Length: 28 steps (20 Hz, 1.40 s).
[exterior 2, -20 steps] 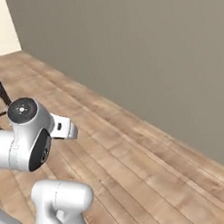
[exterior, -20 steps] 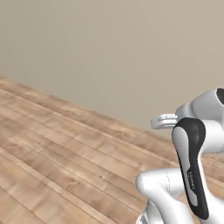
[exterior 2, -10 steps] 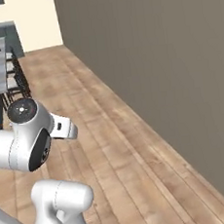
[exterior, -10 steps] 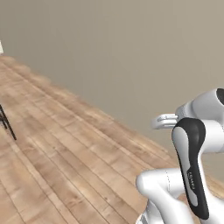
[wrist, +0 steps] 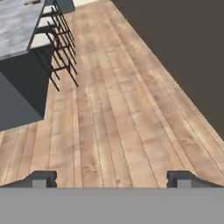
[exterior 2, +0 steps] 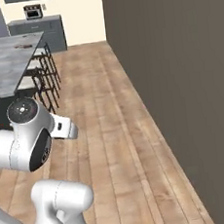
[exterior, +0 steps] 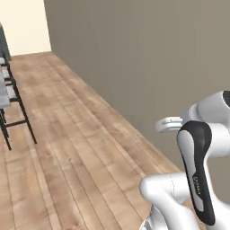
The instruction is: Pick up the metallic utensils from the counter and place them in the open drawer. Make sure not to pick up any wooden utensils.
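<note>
A long stretch of bare plank floor (exterior 2: 106,134) runs between the robot and the kitchen, with a plain dark grey-brown wall (exterior 2: 179,77) closing off its right side. Off to the left stands the island table (exterior 2: 8,59), a grey veined marble slab on a dark blue-grey body, well apart from the arm. A row of black-legged bar stools (exterior 2: 44,74) lines the right edge of that table; in the hand view the same stools (wrist: 59,41) stand between the open floor and the slab (wrist: 19,26). From the left base view the grey seats and thin black legs of more than one stool (exterior: 18,121) show at the picture's edge, with the cream end wall (exterior: 24,27) beyond. At the far end of the room there is a dark cabinet run (exterior 2: 36,29) with a small appliance (exterior 2: 33,12) on it, too small to name for certain.

On the far part of the table there is a small dark reddish smudge (exterior 2: 23,45); whether it is a utensil I cannot tell. The table's left part is cut off by the frame, and I can make out neither the metal cutlery nor the drawer on it.

The jaws (wrist: 111,179) stand wide apart, their two dark fingertips (wrist: 43,178) far to either side of the hand view, with nothing between them and nothing touched; they hang over bare floor.
</note>
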Tool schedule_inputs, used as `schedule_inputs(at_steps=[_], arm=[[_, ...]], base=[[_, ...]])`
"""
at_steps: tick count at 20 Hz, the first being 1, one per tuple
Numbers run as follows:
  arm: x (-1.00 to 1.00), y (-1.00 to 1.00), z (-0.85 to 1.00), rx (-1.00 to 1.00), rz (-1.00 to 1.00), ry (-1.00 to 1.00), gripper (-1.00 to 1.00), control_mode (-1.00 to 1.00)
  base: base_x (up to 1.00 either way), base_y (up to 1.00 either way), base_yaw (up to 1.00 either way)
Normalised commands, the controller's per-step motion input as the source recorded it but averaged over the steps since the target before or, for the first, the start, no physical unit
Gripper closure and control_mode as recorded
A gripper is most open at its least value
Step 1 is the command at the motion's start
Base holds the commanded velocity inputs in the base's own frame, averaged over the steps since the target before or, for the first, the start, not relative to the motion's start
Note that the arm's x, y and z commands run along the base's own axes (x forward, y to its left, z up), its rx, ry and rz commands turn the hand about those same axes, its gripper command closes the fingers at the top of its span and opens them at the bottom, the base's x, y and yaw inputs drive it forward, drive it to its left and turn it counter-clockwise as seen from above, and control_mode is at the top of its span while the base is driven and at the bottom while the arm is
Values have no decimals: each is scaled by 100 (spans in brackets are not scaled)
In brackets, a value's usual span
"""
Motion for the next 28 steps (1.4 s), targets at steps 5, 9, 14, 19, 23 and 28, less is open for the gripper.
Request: schedule_inputs(at_steps=[5,9,14,19,23,28], arm=[[0,0,0,0,0,0,-100,100],[0,0,0,0,0,0,-100,100],[0,0,0,0,0,0,-100,100],[0,0,0,0,0,0,-100,100],[0,0,0,0,0,0,-100,100],[0,0,0,0,0,0,-100,100]], base=[[100,-41,43],[100,-48,44],[100,-47,44],[100,-53,42],[100,-59,41],[100,-86,44]])
